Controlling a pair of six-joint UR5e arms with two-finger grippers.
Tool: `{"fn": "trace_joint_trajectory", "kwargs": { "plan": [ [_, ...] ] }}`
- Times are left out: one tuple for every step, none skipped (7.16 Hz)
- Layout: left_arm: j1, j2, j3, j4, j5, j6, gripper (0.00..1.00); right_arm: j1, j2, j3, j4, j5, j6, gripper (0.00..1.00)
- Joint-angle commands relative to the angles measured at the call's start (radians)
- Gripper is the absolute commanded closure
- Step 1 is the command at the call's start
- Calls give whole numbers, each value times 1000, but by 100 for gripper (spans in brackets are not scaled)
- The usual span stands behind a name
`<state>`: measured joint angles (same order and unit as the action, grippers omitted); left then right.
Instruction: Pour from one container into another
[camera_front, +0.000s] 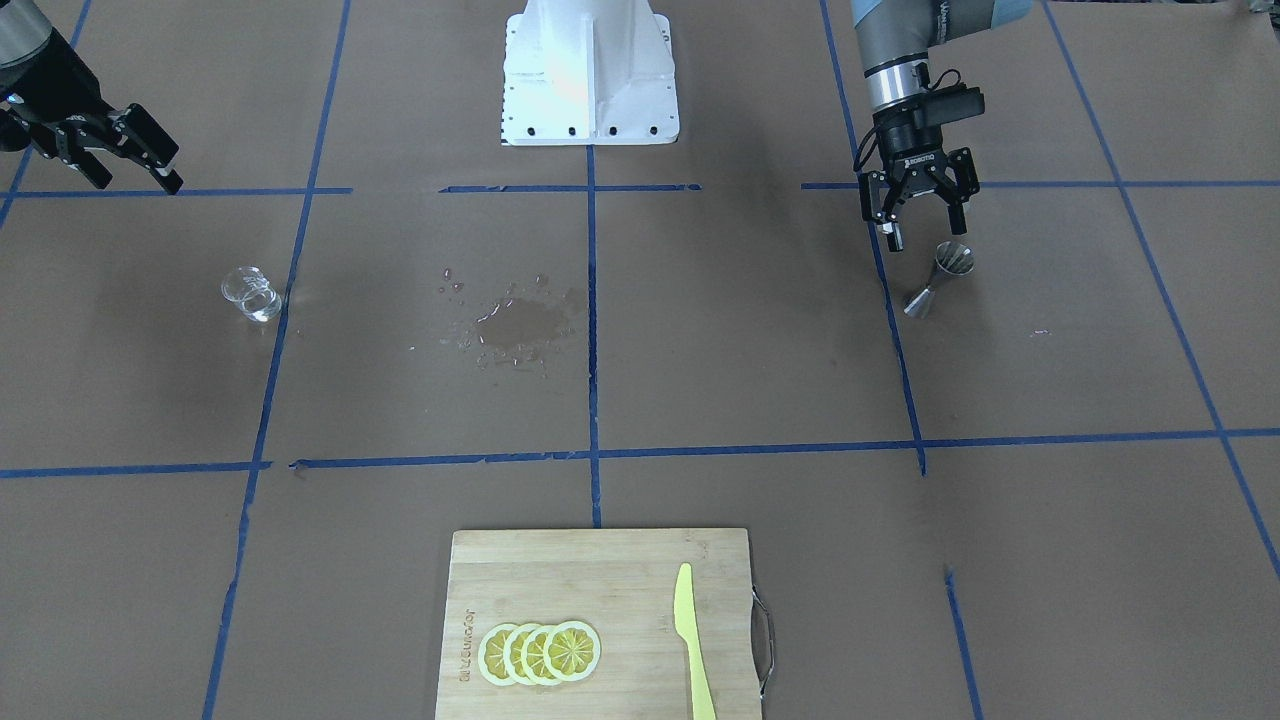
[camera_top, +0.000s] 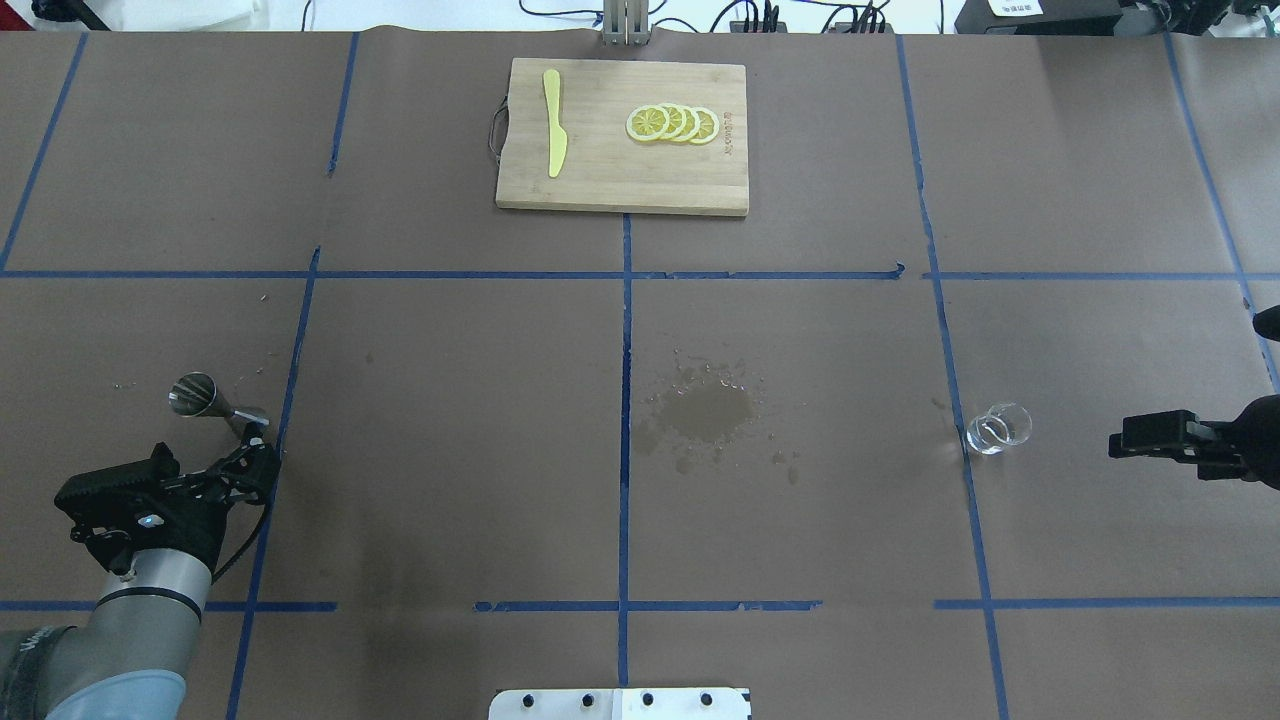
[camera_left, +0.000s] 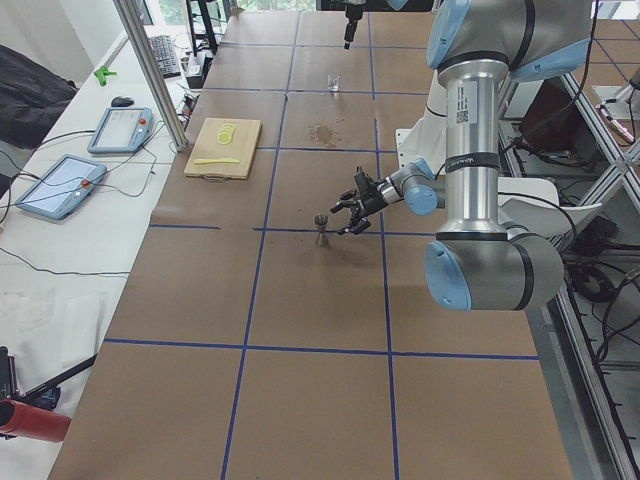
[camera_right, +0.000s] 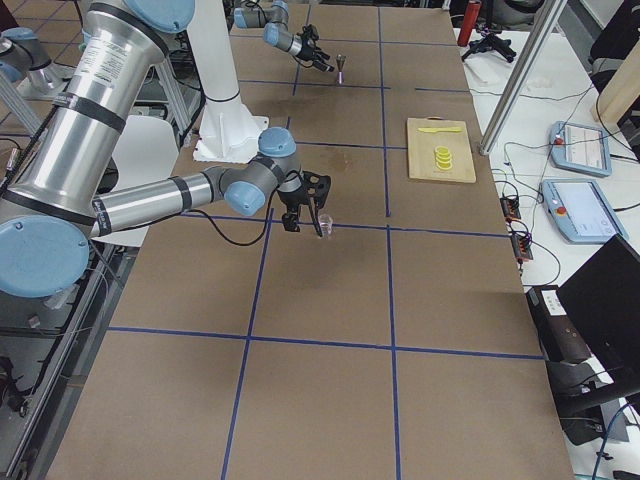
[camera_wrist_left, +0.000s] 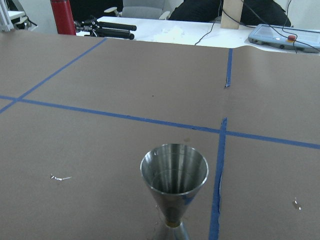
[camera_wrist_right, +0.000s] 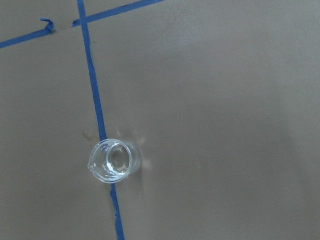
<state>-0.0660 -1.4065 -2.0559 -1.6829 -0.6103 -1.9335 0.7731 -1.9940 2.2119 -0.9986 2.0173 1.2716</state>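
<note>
The two vessels sit well apart, which I read as one for each arm. The glass cup (camera_front: 252, 294) stands upright toward the bench's right end, on a blue tape line. The steel jigger (camera_front: 940, 278) stands upright toward the left end, wide cone up. Both are about midway between the robot-side edge and the far edge. Neither is held yet, so I judge we are at the approach, with nothing lifted or poured. A wet patch (camera_front: 525, 322) marks the middle of the bench. From these views I can't tell how much liquid is in the cup.

The left gripper (camera_front: 925, 228) hangs just on the robot side of the jigger, jaws spread and not touching it. The arm reaches out low, with the wrist tipped forward and down. Its camera looks into the jigger's top cone, so it is lined up for a pinch at the waist.

The right gripper (camera_front: 135, 178) is near the cup but clear of it, toward the right end. Its jaws are spread too, and it is angled down so its camera sees the cup from above.

A cutting board (camera_front: 600, 570) with lemon slices (camera_front: 540, 652) and a yellow knife (camera_front: 692, 640) lies at the far edge, out of both arms' way.
</note>
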Motion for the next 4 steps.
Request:
{"fn": "trace_joint_trajectory", "kwargs": {
  "plan": [
    [2,-61,63,72,55,-1,6,-2,0,0,0,0,0,0],
    [2,-104,112,72,55,-2,6,-2,0,0,0,0,0,0],
    [2,-121,135,74,57,-2,10,-2,0,2,0,0,0,0],
    [-1,-120,141,74,69,-2,11,-2,0,2,0,0,0,0]
  ]
}}
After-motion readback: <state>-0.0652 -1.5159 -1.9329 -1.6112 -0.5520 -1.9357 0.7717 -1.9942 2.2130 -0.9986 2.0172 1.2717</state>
